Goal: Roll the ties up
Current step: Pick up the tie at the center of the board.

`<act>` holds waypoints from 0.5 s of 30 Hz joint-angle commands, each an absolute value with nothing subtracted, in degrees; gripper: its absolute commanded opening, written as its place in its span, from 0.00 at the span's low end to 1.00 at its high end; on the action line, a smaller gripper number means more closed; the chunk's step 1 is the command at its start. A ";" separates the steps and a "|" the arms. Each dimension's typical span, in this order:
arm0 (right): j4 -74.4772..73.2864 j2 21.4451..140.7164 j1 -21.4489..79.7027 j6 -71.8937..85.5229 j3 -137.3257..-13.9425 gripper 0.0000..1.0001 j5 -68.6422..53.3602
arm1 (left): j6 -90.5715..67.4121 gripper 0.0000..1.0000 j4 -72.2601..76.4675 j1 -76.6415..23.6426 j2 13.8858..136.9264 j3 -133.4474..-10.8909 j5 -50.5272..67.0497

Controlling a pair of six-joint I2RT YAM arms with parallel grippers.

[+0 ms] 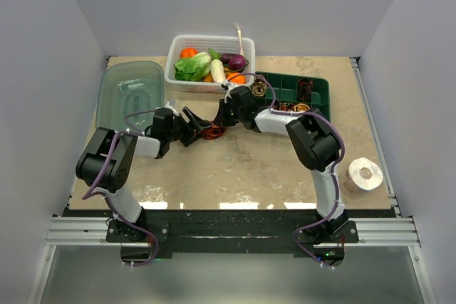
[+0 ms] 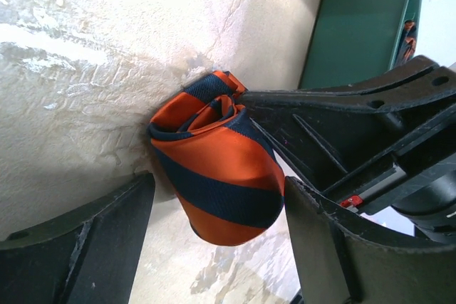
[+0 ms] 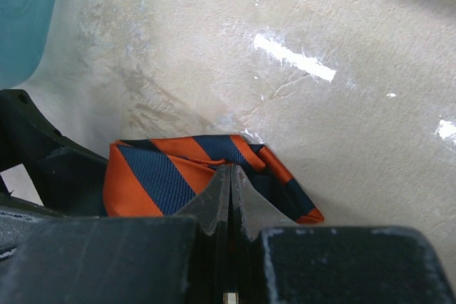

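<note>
**benchrat:** Looking down from the top camera first, the striped tie [image 1: 211, 132] sat as a small coil near the middle of the table [image 1: 271, 169]. The left gripper [image 1: 200, 127] reached in from 9 o'clock and the right gripper [image 1: 219, 124] from 2 o'clock. A few other coils [image 1: 304, 89] were parked in the green tray [image 1: 320, 94] at 1 o'clock.

**yam_fan:** Why both arms on one tie?

**benchrat:** My guess is one pinned the core while the other got ready to wrap. On the left wrist cam, its jaws were spread wide on either side of the roll, holding nothing. On the right wrist cam, those jaws were fully closed with fabric tenting up into the tips. I'd say they were nipped on a fold.

**yam_fan:** And the bench itself?

**benchrat:** Beige marbled top, glossy, with streaks of glare. There was a veg basket [image 1: 172, 58] at 12, a clear blue lid [image 1: 128, 90] at 10 and a white tape roll [image 1: 365, 174] at 4. Plain pale walls [image 1: 43, 69] on three sides.
</note>
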State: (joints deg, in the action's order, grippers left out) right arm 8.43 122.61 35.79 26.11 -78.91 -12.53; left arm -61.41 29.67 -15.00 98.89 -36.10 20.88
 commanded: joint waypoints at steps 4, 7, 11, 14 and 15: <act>5.01 122.17 35.60 26.54 -75.94 0.00 -10.28 | -66.09 0.79 33.74 -16.96 102.91 -34.54 21.35; 6.32 122.34 35.68 27.16 -75.50 0.00 -10.37 | -67.32 0.78 34.89 -18.10 103.97 -35.33 21.01; 6.86 122.96 35.60 27.60 -76.28 0.00 -11.25 | -68.03 0.73 35.59 -18.63 104.85 -35.42 20.21; 7.03 122.17 35.60 27.77 -76.46 0.00 -11.34 | -68.64 0.67 37.26 -18.72 105.29 -34.55 19.95; 7.03 121.99 35.68 27.60 -76.64 0.00 -11.25 | -68.99 0.66 37.87 -18.72 105.29 -34.19 19.78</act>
State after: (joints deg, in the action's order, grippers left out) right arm 10.81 122.61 35.55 27.88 -77.43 -12.51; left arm -67.94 37.78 -17.91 103.37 -35.73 20.93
